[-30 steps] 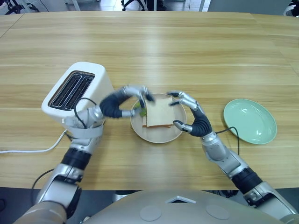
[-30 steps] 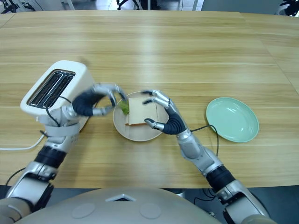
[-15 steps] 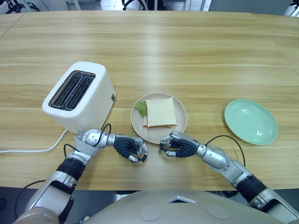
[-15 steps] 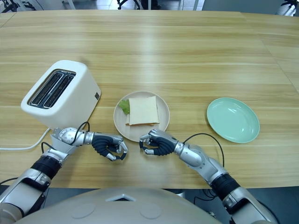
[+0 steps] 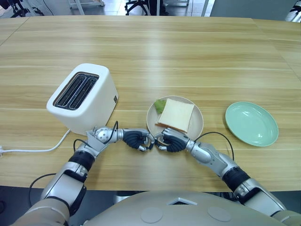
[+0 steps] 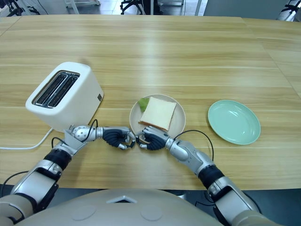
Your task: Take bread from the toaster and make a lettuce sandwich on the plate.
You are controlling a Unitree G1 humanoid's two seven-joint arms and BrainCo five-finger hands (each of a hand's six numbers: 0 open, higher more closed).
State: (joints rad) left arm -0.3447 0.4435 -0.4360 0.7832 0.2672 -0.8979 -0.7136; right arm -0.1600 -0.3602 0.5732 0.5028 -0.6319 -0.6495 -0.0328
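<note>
A beige plate [image 5: 195,129] lies in the middle of the wooden table. On it sits a sandwich of white bread [image 5: 176,114] with a green lettuce leaf [image 5: 160,104] sticking out at its far left corner. A white toaster [image 5: 83,97] stands to the left, its two slots dark. My left hand [image 5: 138,139] and right hand [image 5: 170,140] rest on the table just in front of the plate's near rim, fingers curled, holding nothing. The two hands nearly touch each other.
A pale green plate [image 5: 251,123] lies to the right with nothing on it. The toaster's white cord [image 5: 33,149] runs off to the left along the table. Chair legs stand beyond the table's far edge.
Both hands drew back from over the sandwich to the table in front of the plate and curled shut, then moved together. The whole picture has shifted, so the camera moved.
</note>
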